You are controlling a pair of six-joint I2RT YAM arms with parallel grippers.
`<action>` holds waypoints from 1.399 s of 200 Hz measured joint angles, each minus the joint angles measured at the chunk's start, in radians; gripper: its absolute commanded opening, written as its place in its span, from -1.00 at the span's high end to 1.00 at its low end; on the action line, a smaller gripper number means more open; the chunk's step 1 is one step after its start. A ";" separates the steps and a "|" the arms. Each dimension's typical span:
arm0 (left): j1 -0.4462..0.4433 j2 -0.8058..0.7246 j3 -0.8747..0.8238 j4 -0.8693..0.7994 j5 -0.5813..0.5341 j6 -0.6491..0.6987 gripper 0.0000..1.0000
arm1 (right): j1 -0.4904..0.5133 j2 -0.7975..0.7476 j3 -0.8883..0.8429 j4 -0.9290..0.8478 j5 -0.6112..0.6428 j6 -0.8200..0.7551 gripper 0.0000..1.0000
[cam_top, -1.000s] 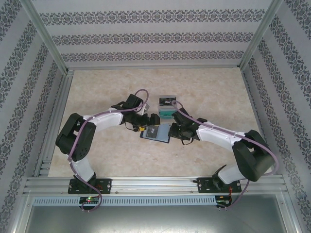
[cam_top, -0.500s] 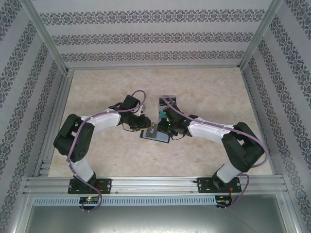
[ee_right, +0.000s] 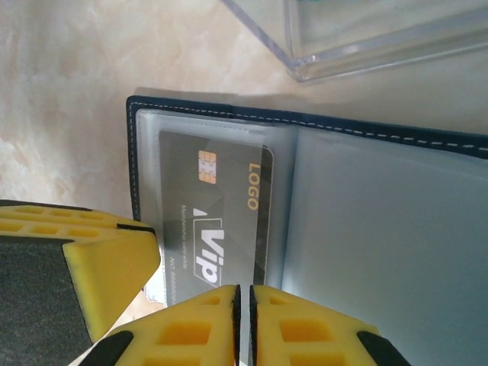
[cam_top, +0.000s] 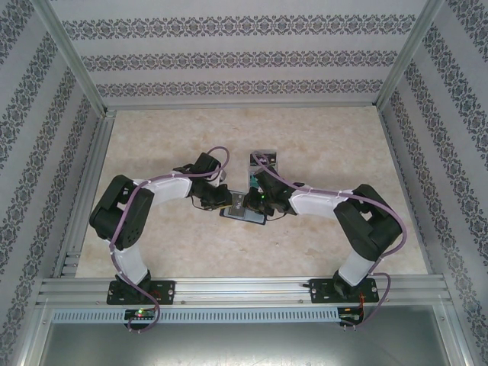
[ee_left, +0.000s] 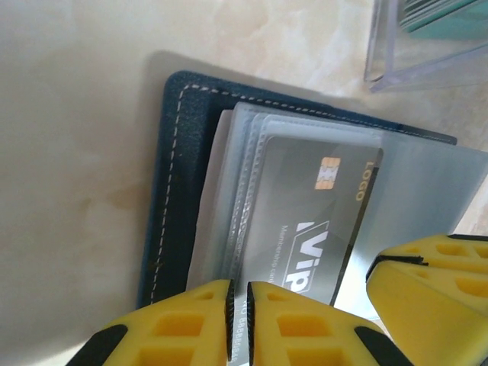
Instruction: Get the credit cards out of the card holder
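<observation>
The slate-blue card holder (cam_top: 244,213) lies open on the table between both arms, its stitched cover (ee_left: 171,191) and grey lining (ee_right: 381,229) facing up. A dark credit card (ee_left: 305,206) marked VIP sits inside a clear sleeve (ee_right: 213,206). My left gripper (ee_left: 238,320) is closed to a thin slit, and the sleeve's stacked left edges run into it. My right gripper (ee_right: 244,324) is just as closed near the card's other long edge; whether it pinches anything is unclear. Both grippers (cam_top: 229,202) (cam_top: 255,202) nearly touch over the holder.
A clear plastic box (cam_top: 261,162) stands just beyond the holder, with a teal card (ee_left: 457,23) inside; its wall (ee_right: 358,38) is close to the holder's far edge. The right finger (ee_left: 435,297) and the left finger (ee_right: 84,259) crowd each other. Aluminium rails frame the table.
The right arm swung left over the card holder and lowered. The left gripper went from wide open to closed, and the right gripper closed further.
</observation>
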 measured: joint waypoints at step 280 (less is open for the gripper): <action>0.000 0.013 -0.006 0.000 0.005 -0.001 0.74 | -0.051 0.029 -0.130 0.252 -0.118 0.078 1.00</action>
